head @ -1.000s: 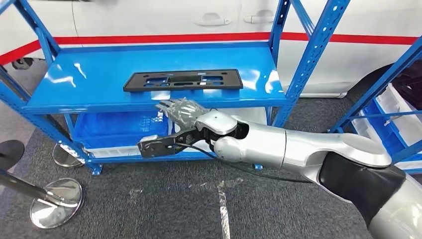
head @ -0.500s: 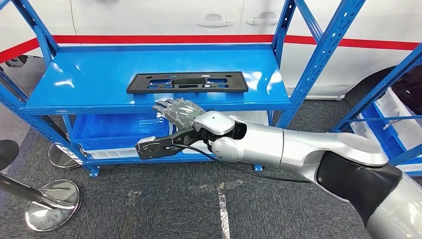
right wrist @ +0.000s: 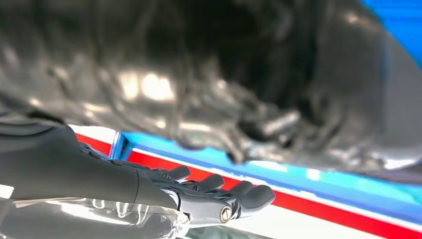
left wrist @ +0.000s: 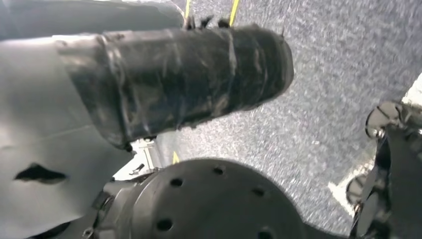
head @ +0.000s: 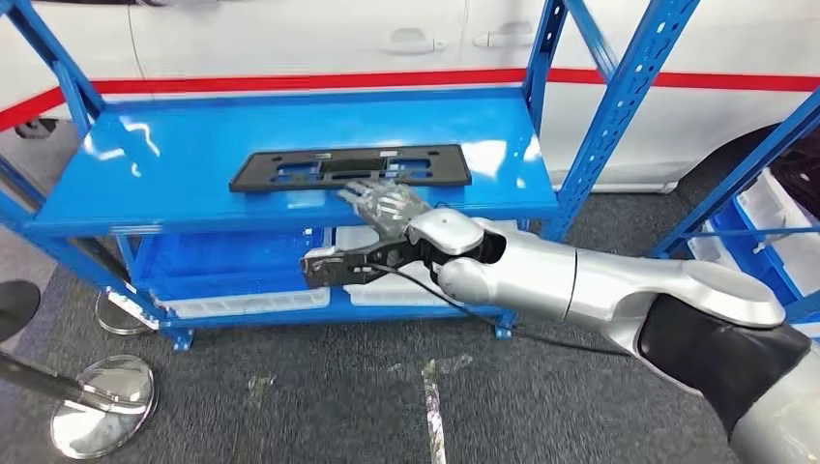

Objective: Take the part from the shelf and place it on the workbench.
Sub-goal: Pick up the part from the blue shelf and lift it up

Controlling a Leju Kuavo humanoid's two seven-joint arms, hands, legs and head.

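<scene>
The part (head: 350, 167) is a flat black plate with cut-outs, lying on the top board of the blue shelf (head: 164, 169). My right hand (head: 387, 203) reaches over the board's front edge, its fingers stretched out flat and their tips at the part's near edge; it holds nothing. In the right wrist view the same fingers (right wrist: 214, 191) lie straight and together under a blurred dark mass. In the left wrist view a dark wrapped finger (left wrist: 184, 79) of my left hand hangs over grey carpet, and I cannot make out how the hand stands.
A white car (head: 290, 39) with a red stripe stands close behind the shelf. Blue uprights (head: 619, 106) frame its right end. A second rack with bins (head: 774, 217) is at the right. Trays fill the lower shelf (head: 232, 261). Chrome post bases (head: 102, 404) sit on the carpet at the left.
My right hand has gone forward from in front of the shelf edge over the board to the part's near edge. The camera has shifted slightly.
</scene>
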